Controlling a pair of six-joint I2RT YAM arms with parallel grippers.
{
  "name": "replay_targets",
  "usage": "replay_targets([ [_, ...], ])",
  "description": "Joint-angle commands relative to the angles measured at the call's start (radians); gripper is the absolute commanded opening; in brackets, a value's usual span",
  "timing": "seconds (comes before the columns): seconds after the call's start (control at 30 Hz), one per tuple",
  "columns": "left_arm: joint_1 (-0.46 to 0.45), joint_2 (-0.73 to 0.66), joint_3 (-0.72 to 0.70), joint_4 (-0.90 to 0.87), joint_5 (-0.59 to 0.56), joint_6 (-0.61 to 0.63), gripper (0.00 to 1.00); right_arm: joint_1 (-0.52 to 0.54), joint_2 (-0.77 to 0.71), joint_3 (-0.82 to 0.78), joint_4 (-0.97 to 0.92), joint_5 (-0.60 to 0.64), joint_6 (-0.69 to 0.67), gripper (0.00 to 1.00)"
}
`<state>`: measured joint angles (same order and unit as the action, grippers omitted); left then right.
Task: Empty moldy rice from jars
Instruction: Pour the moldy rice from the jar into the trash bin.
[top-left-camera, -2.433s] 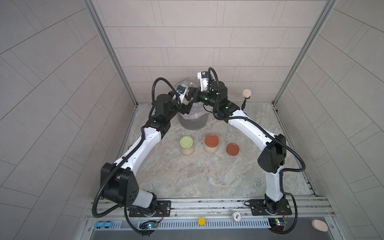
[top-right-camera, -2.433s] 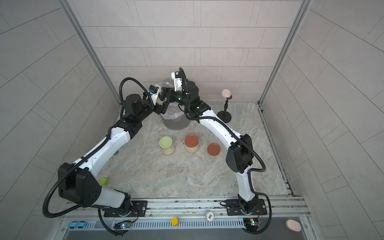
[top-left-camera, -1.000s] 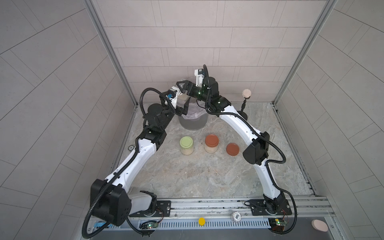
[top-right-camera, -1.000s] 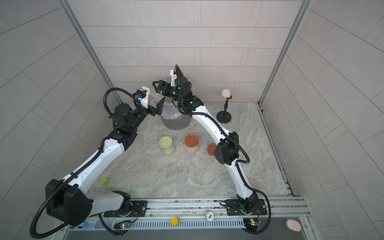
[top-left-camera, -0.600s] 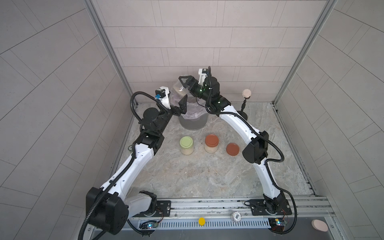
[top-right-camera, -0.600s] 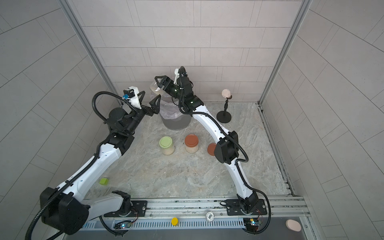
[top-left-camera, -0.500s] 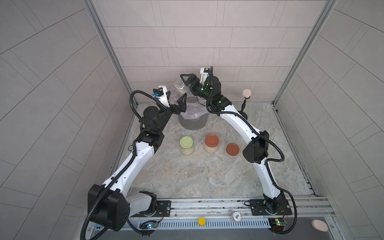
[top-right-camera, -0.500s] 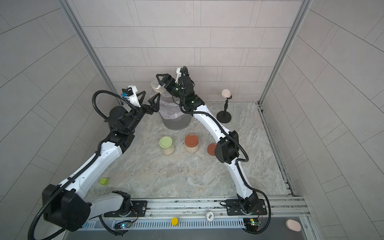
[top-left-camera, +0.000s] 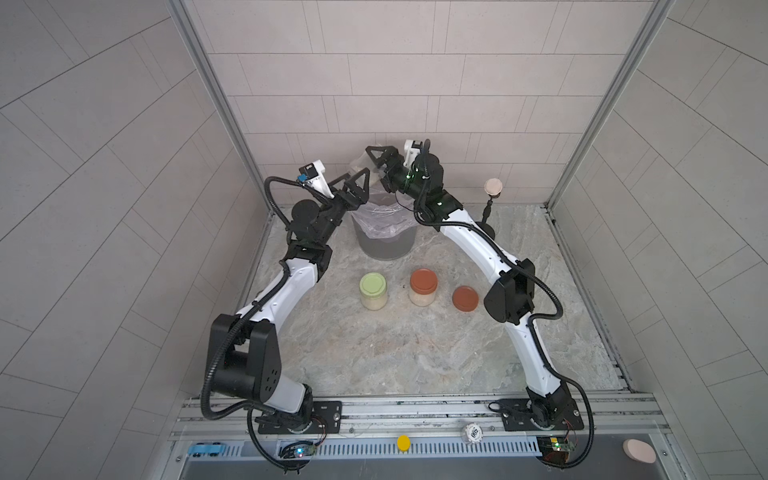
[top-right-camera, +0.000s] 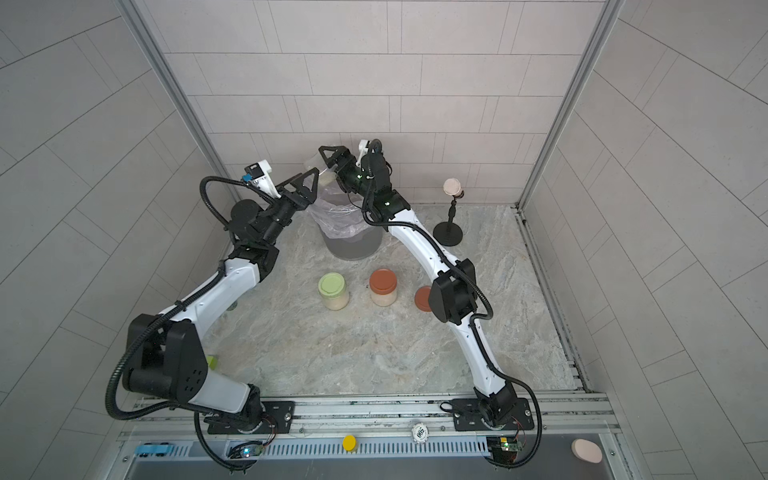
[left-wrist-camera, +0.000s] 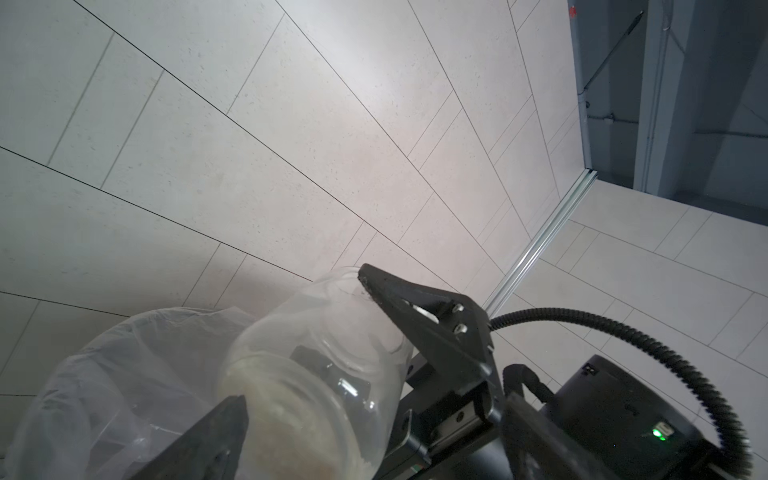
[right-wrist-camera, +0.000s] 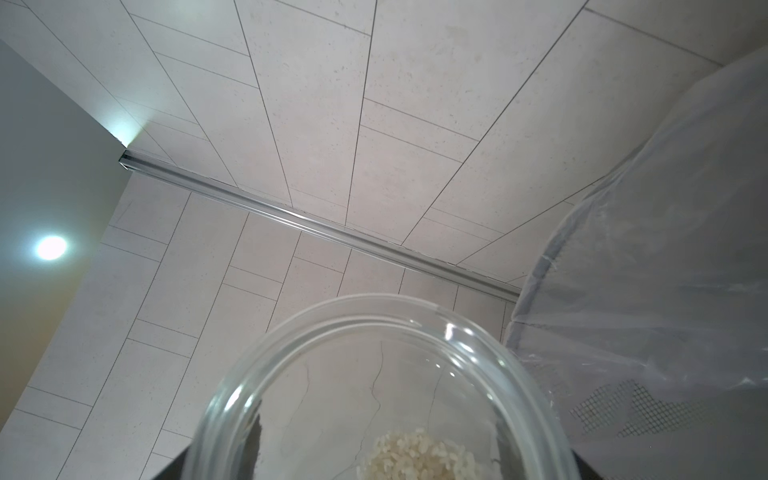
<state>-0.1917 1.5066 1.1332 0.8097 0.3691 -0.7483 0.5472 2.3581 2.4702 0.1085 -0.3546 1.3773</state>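
The right gripper (top-left-camera: 372, 168) clamps a lidless clear glass jar (left-wrist-camera: 316, 353) between its jaws, tilted in the air above the back rim of a grey round bin (top-left-camera: 386, 243) lined with clear plastic. A clump of off-white rice (right-wrist-camera: 415, 457) sits inside the glass; which way the mouth faces I cannot tell. The left gripper (top-left-camera: 352, 178) hangs just beside the jar, jaws spread and empty. On the marbled tabletop (top-left-camera: 374, 353) stand a pale-green-lidded glass jar (top-left-camera: 373, 291) and a rust-red-lidded glass jar (top-left-camera: 423, 286), both closed and showing rice, with a loose rust-red lid (top-left-camera: 465, 298) near them. The step in hand looks like pouring out the first jar. The next move probably calls for tipping the mouth lower over the liner until the clump drops.
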Motion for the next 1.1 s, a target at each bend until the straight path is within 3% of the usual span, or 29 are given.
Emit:
replay_targets([
  [0.0,0.019,0.014,0.059,0.108,0.057,-0.086,1.0,0.003,-0.015,0.054,0.121,-0.019,0.075,0.22],
  [0.13,0.047,0.049,0.065,0.173,0.143,-0.112,1.0,0.009,-0.015,0.053,0.135,-0.024,0.092,0.22],
  [0.37,0.09,0.08,0.036,0.203,0.157,-0.128,1.0,0.008,-0.019,0.053,0.162,-0.036,0.124,0.22],
  [1.07,0.079,0.166,0.075,0.215,0.243,-0.089,1.0,0.011,-0.008,0.053,0.177,-0.055,0.14,0.22],
])
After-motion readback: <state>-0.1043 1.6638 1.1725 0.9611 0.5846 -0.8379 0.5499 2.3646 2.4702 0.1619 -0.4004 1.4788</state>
